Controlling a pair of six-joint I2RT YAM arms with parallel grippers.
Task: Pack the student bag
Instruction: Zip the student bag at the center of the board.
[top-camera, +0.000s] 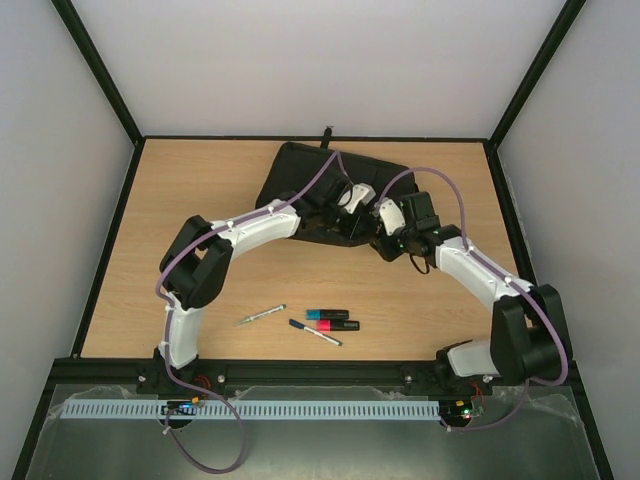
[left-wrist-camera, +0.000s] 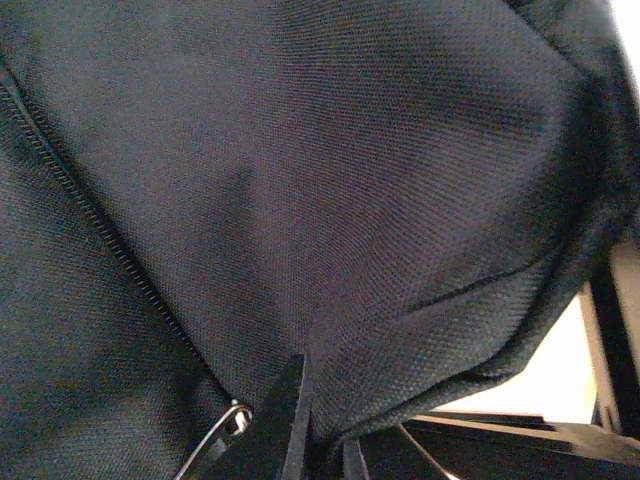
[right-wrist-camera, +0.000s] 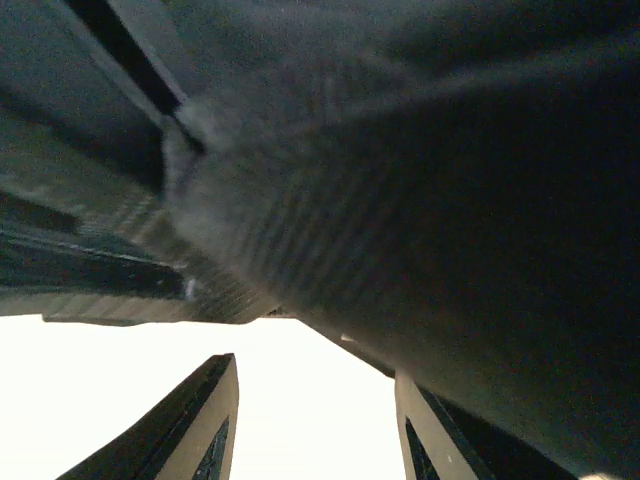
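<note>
The student bag (top-camera: 300, 175), black fabric, lies at the back middle of the table. My left gripper (top-camera: 346, 202) rests on the bag's near right part. In the left wrist view the gripper (left-wrist-camera: 322, 440) is shut on a fold of the bag's fabric (left-wrist-camera: 330, 200), with a zipper line (left-wrist-camera: 100, 235) and a metal pull ring (left-wrist-camera: 235, 418) just to its left. My right gripper (top-camera: 386, 224) sits at the bag's near right edge. In the right wrist view it (right-wrist-camera: 315, 390) stands open with nothing between its fingers, and the bag (right-wrist-camera: 420, 200) hangs close above them.
On the wood table (top-camera: 180, 200) near the front lie a silver pen (top-camera: 262, 316), a dark blue pen (top-camera: 315, 332), a teal highlighter (top-camera: 322, 314) and a red highlighter (top-camera: 338, 325). A black frame (top-camera: 110, 230) borders the table.
</note>
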